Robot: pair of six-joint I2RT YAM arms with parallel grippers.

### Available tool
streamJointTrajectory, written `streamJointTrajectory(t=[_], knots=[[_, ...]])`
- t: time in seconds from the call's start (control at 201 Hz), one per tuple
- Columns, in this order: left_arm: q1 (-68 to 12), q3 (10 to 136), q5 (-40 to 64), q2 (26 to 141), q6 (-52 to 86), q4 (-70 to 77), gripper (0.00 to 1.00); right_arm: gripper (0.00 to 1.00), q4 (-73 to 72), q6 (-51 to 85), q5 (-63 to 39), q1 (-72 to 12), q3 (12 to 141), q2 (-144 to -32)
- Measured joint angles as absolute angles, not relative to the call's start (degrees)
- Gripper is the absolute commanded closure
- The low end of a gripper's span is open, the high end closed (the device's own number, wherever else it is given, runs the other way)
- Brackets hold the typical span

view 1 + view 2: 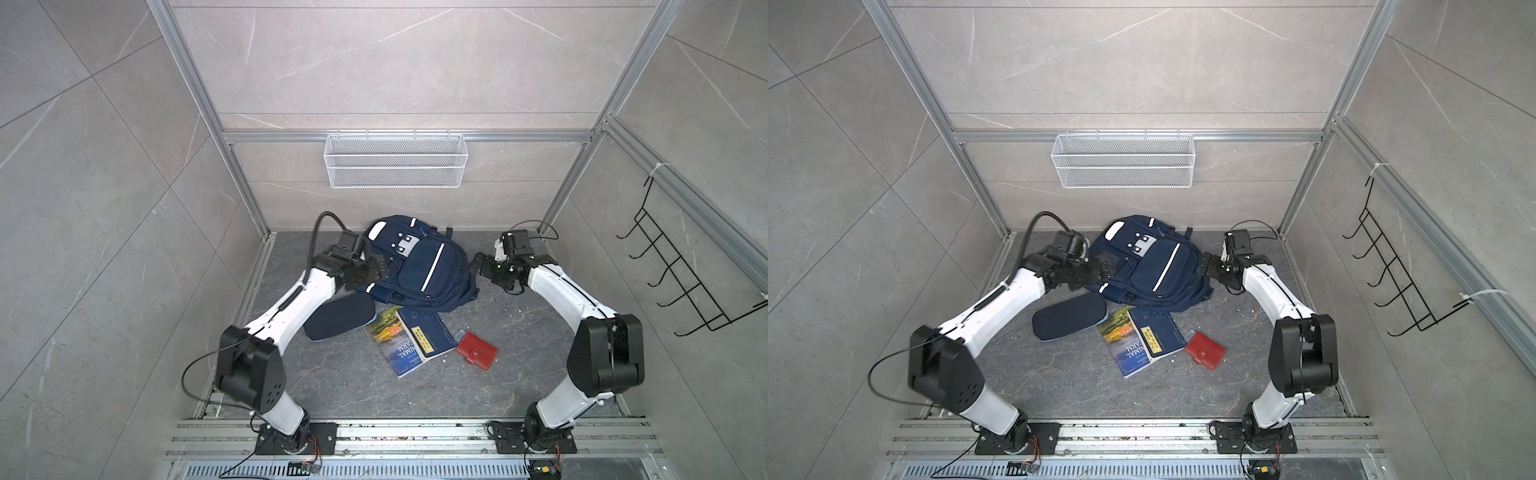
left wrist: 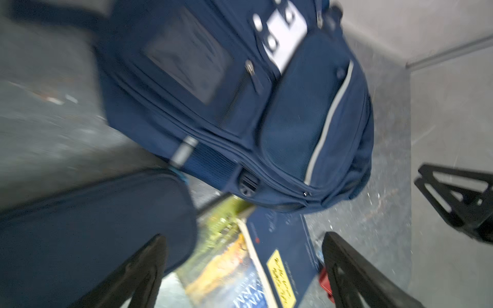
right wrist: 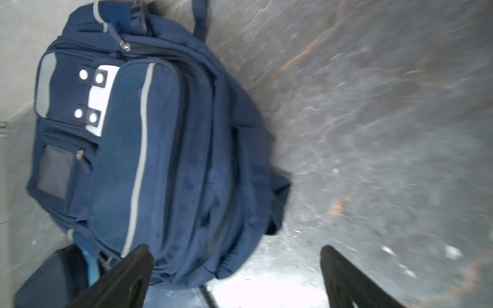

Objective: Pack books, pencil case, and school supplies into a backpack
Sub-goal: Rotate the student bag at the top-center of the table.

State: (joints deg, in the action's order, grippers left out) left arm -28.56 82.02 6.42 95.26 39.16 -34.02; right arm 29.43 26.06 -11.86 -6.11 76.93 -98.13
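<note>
The left arm (image 1: 291, 303) is raised from its base on the near rail (image 1: 415, 432), bent at the elbow and stretched forward. The left gripper (image 1: 372, 270) is held over the left edge of the backpack (image 1: 419, 266). In the left wrist view its jaws are seen spread wide, with nothing grasped.

The right arm (image 1: 569, 291) is bent likewise from the opposite side. The right gripper (image 1: 478, 264) is held just beside the backpack's right flank, jaws parted and empty; whether fabric is touched cannot be told.

The backpack is laid front up at the back of the grey floor (image 1: 353, 395). The pencil case (image 1: 338, 316) is laid at its near left corner, beside the left forearm. Just in front of the bag, the navy book (image 1: 428, 332) is laid partly over the landscape book (image 1: 395, 345). The red case (image 1: 477, 347) is set just right of them, with a small clear piece (image 1: 460, 333) at its far corner.
</note>
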Motion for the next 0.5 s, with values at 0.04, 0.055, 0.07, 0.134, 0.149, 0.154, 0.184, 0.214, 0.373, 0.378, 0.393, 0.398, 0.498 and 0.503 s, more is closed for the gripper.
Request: streamJointTrajectory(t=[0.04, 0.055, 0.07, 0.134, 0.149, 0.154, 0.184, 0.214, 0.373, 0.378, 0.393, 0.398, 0.498, 0.503], knots=[[-30.1, 83.2, 7.0, 97.4, 40.5, -34.4, 0.06, 0.00, 29.7, 26.2, -13.5, -6.2, 78.1, -99.7], [-30.5, 83.6, 7.3, 98.1, 40.9, -34.5, 0.06, 0.00, 29.8, 26.2, -14.0, -6.2, 78.5, -100.2], [-31.1, 84.0, 7.9, 99.2, 41.5, -34.5, 0.06, 0.01, 30.0, 26.2, -14.6, -6.3, 78.8, -100.9], [-32.6, 85.5, 9.8, 102.4, 43.3, -34.6, 0.05, 0.01, 30.5, 26.4, -16.9, -6.5, 80.2, -103.3], [-32.8, 85.8, 10.1, 103.1, 43.6, -34.6, 0.05, 0.01, 30.7, 26.4, -17.2, -6.6, 80.4, -103.7], [-32.9, 85.9, 10.3, 103.3, 43.7, -34.6, 0.05, 0.01, 30.7, 26.4, -17.4, -6.6, 80.5, -104.0], [-33.1, 86.5, 11.2, 104.7, 44.4, -34.5, 0.05, 0.02, 30.9, 26.4, -18.0, -6.8, 80.8, -104.9], [-33.2, 86.8, 11.9, 106.1, 45.0, -34.1, 0.05, 0.02, 31.1, 26.4, -18.5, -6.9, 80.9, -105.9], [-32.8, 86.8, 13.8, 111.5, 46.8, -33.5, 0.06, 0.07, 32.4, 26.2, -19.6, -8.1, 80.4, -108.1], [-32.8, 86.8, 13.8, 111.5, 46.8, -33.5, 0.06, 0.07, 32.4, 26.2, -19.6, -8.1, 80.3, -108.1], [-32.7, 86.8, 13.9, 111.9, 47.0, -33.5, 0.06, 0.07, 32.5, 26.2, -19.6, -8.2, 80.2, -108.1], [-32.7, 86.8, 13.9, 111.9, 47.0, -33.4, 0.06, 0.07, 32.5, 26.1, -19.6, -8.3, 80.1, -108.1], [-32.2, 86.8, 14.2, 113.5, 47.7, -32.4, 0.08, 0.15, 32.2, 25.6, -19.4, -9.5, 79.0, -108.1], [-32.2, 86.8, 14.2, 113.6, 47.7, -32.4, 0.09, 0.16, 32.2, 25.5, -19.4, -9.5, 78.9, -108.1]])
